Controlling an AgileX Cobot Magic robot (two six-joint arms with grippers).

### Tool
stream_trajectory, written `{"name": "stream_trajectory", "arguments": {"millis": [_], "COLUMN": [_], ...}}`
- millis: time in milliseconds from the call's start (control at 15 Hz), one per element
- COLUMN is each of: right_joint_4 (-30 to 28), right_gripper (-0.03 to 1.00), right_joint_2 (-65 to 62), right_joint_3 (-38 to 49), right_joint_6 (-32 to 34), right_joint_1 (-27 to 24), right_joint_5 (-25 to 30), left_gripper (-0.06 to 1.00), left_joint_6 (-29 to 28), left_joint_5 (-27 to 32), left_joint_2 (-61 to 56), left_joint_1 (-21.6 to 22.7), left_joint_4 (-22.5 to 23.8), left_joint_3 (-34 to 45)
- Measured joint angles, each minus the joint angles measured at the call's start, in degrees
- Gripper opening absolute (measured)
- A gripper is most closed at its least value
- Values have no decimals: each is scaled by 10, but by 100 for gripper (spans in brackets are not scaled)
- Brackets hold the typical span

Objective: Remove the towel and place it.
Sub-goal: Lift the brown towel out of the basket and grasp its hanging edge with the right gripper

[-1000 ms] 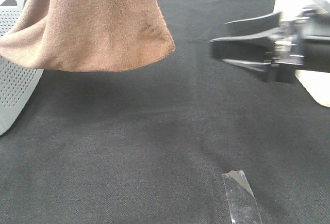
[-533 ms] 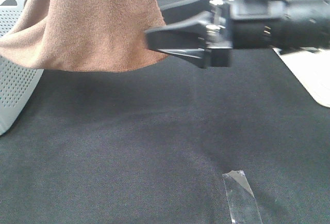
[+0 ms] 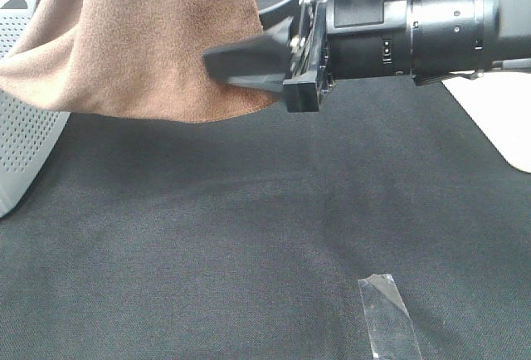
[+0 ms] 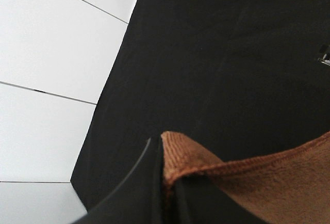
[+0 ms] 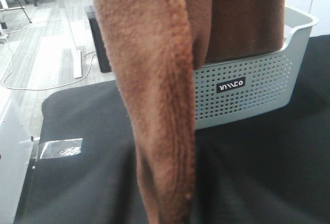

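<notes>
The brown fuzzy towel [image 3: 149, 36] hangs in folds at the upper left of the exterior high view, its lower hem clear of the black cloth. My left gripper [image 4: 170, 188] is shut on a corner of the towel [image 4: 258, 182]. My right gripper [image 3: 236, 38] reaches across from the right at the towel's lower right edge. One finger [image 3: 241, 57] lies in front of the fabric and the other goes behind it, so the jaws stand apart astride the edge. The right wrist view is crossed in the middle by that hanging towel edge [image 5: 154, 95].
A grey perforated basket [image 3: 25, 128] stands at the left, also seen behind the towel as the basket [image 5: 247, 90]. Black table cloth [image 3: 249, 211] covers the table. A strip of clear tape [image 3: 388, 318] lies near the front. A white surface [image 3: 506, 119] borders the right.
My right arm has swung in from the far right to the towel's lower right edge, and its jaws have narrowed around the fabric. The towel and the left gripper have stayed put.
</notes>
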Motion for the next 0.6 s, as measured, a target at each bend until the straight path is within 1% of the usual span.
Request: {"name": "stream_trajectory", "arguments": {"millis": [67,133,200,333,400,467,533,600], "right_joint_4": [0,1,1,1,1,1,0,-17], "right_gripper": [18,4,0,0,0,0,0,0], "right_joint_2": [0,0,0,0,0,0,0,-1], "right_joint_3": [0,0,0,0,0,0,-2,-14], "right_joint_6": [0,8,9,17,51,64,104,152], "right_joint_1": [0,0,0,0,0,0,0,0], "right_joint_5": [-13,-33,-38,-43,-43,-43,-43,-46], "left_gripper": [0,0,0,0,0,0,0,0], "left_joint_6": [0,0,0,0,0,0,0,0], "left_joint_5": [0,0,0,0,0,0,0,0], "left_joint_2": [0,0,0,0,0,0,0,0], "left_joint_1": [0,0,0,0,0,0,0,0], "left_joint_4": [-2,-7,-12,-34,-44,-47,-48,-48], "left_joint_3": [0,0,0,0,0,0,0,0]}}
